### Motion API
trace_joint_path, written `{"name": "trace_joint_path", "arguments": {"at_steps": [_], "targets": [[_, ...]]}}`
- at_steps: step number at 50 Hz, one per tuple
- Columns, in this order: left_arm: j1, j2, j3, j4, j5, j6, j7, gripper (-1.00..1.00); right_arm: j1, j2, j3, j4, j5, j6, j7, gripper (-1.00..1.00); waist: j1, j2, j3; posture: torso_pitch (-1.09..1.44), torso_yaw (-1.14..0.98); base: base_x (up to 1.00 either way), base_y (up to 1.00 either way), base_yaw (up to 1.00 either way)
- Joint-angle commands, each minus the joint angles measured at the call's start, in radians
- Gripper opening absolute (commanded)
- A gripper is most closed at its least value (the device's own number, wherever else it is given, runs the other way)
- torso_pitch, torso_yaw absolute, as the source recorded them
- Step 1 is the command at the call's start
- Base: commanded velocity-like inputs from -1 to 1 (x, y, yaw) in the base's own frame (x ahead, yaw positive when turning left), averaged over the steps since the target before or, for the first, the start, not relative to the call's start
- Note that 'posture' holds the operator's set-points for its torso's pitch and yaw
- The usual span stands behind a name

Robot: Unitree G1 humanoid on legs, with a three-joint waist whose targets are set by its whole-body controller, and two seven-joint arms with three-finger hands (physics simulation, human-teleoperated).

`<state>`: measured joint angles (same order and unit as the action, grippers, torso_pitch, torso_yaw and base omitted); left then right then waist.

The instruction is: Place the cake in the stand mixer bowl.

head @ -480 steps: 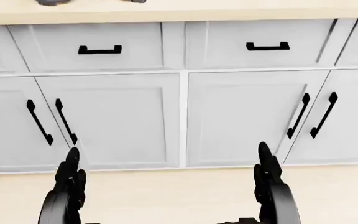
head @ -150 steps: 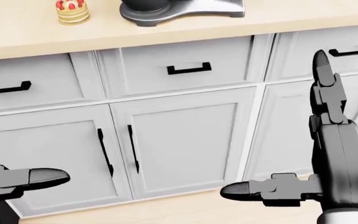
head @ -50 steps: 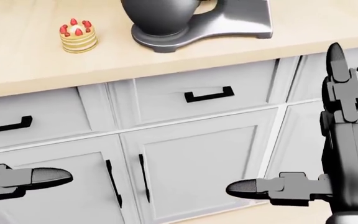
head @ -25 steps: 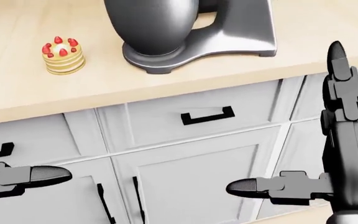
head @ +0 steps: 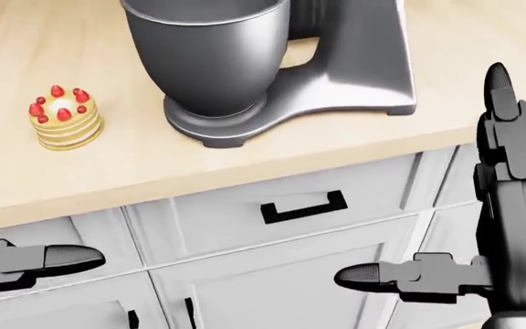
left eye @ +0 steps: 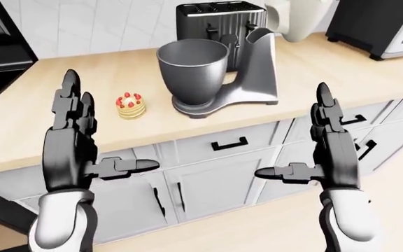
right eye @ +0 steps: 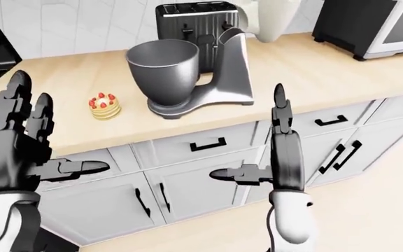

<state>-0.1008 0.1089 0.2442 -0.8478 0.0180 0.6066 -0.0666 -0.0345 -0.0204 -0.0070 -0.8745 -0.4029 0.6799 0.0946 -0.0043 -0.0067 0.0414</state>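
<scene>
Here, cake [head: 64, 118] sitting on counter [head: 336, 147], just left of mixer bowl [left eye: 192, 71]. Left hand [left eye: 72, 152] and right hand [left eye: 333, 152] raised, fingers spread, holding nothing.

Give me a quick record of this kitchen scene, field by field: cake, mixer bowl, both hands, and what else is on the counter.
cake: small stacked cake topped with red berries, standing on the counter, left of the mixer in the head view, untouched
bowl: grey stand mixer bowl, upright on the mixer base, looks empty
left hand: raised, fingers spread, holding nothing
right hand: raised, fingers open, holding nothing
other: toaster above the mixer in the left-eye view
</scene>
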Motion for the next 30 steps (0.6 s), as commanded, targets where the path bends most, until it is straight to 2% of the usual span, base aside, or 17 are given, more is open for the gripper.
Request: {"name": "trace_joint_path", "arguments": {"at_steps": [1, 4, 5, 6, 7, 8, 9, 12, 15, 17, 18, 19, 20, 21, 24, 28, 30], "targets": [[-0.016, 0.009, 0.010, -0.033, 0.004, -0.035, 0.007, 1.00, -0.015, 0.000, 0.007, -0.037, 0.000, -0.035, -0.001, 1.00, 0.002, 0.002, -0.006, 0.00, 0.00, 0.18, 0.00, 0.00], [-0.013, 0.008, 0.009, -0.033, 0.005, -0.040, 0.007, 1.00, -0.011, 0.000, 0.006, -0.044, 0.000, -0.033, 0.000, 1.00, -0.005, 0.049, -0.003, 0.00, 0.00, 0.20, 0.00, 0.00], [-0.013, 0.008, 0.009, -0.033, 0.005, -0.041, 0.007, 1.00, -0.009, 0.000, 0.005, -0.045, 0.001, -0.035, 0.000, 1.00, -0.007, 0.078, -0.012, 0.00, 0.00, 0.19, 0.00, 0.00], [-0.013, 0.008, 0.009, -0.034, 0.005, -0.039, 0.007, 1.00, -0.009, 0.000, 0.005, -0.046, 0.001, -0.034, 0.000, 1.00, -0.005, 0.117, -0.028, 0.00, 0.00, 0.19, 0.00, 0.00], [-0.014, 0.008, 0.009, -0.035, 0.005, -0.038, 0.007, 1.00, -0.009, 0.000, 0.005, -0.046, 0.000, -0.034, 0.000, 1.00, 0.010, 0.071, -0.015, 0.00, 0.00, 0.19, 0.00, 0.00], [-0.014, 0.008, 0.010, -0.035, 0.005, -0.039, 0.007, 1.00, -0.008, 0.000, 0.004, -0.047, 0.000, -0.034, 0.000, 1.00, 0.003, 0.089, -0.012, 0.00, 0.00, 0.20, 0.00, 0.00], [-0.014, 0.008, 0.011, -0.035, 0.004, -0.039, 0.007, 1.00, -0.007, 0.000, 0.004, -0.048, 0.000, -0.035, 0.000, 1.00, 0.011, 0.084, -0.011, 0.00, 0.00, 0.19, 0.00, 0.00], [-0.017, 0.010, 0.014, -0.043, 0.002, -0.030, 0.007, 1.00, -0.008, 0.000, 0.004, -0.052, -0.001, -0.032, 0.001, 1.00, 0.014, 0.061, -0.020, 0.00, 0.00, 0.18, 0.00, 0.00], [-0.016, 0.010, 0.014, -0.044, 0.003, -0.031, 0.006, 1.00, -0.008, 0.000, 0.005, -0.053, -0.002, -0.031, 0.001, 1.00, 0.018, 0.029, -0.009, 0.00, 0.00, 0.19, 0.00, 0.00], [-0.015, 0.011, 0.014, -0.047, 0.003, -0.029, 0.006, 1.00, -0.007, 0.001, 0.006, -0.054, -0.002, -0.032, 0.000, 1.00, 0.021, -0.004, -0.010, 0.00, 0.00, 0.19, 0.00, 0.00], [-0.016, 0.010, 0.015, -0.047, 0.002, -0.028, 0.006, 1.00, -0.007, 0.001, 0.005, -0.054, -0.002, -0.032, 0.000, 1.00, 0.022, -0.030, -0.018, 0.00, 0.00, 0.19, 0.00, 0.00], [-0.017, 0.011, 0.016, -0.048, 0.002, -0.027, 0.005, 1.00, -0.007, 0.001, 0.005, -0.053, -0.002, -0.033, 0.000, 1.00, 0.019, -0.068, -0.032, 0.00, 0.00, 0.20, 0.00, 0.00], [-0.018, 0.012, 0.017, -0.049, 0.001, -0.025, 0.005, 1.00, -0.008, 0.000, 0.005, -0.053, -0.002, -0.032, 0.001, 1.00, 0.007, -0.022, -0.020, 0.00, 0.00, 0.19, 0.00, 0.00], [-0.019, 0.012, 0.018, -0.049, 0.000, -0.025, 0.005, 1.00, -0.008, 0.000, 0.003, -0.052, -0.001, -0.033, 0.000, 1.00, 0.011, -0.038, -0.016, 0.00, 0.00, 0.19, 0.00, 0.00], [-0.020, 0.014, 0.021, -0.050, -0.001, -0.023, 0.006, 1.00, -0.004, 0.001, -0.003, -0.051, 0.004, -0.040, -0.002, 1.00, 0.003, -0.025, -0.018, 0.00, 0.00, 0.19, 0.00, 0.00], [-0.024, 0.015, 0.021, -0.052, -0.003, -0.018, 0.007, 1.00, -0.005, 0.001, -0.007, -0.052, 0.013, -0.042, -0.005, 1.00, 0.000, 0.015, -0.001, 0.00, 0.00, 0.18, 0.00, 0.00], [-0.025, 0.016, 0.021, -0.050, -0.003, -0.019, 0.008, 1.00, 0.001, 0.004, -0.013, -0.051, 0.021, -0.051, -0.010, 1.00, -0.008, 0.047, 0.001, 0.00, 0.00, 0.09, 0.00, 0.00]]}}
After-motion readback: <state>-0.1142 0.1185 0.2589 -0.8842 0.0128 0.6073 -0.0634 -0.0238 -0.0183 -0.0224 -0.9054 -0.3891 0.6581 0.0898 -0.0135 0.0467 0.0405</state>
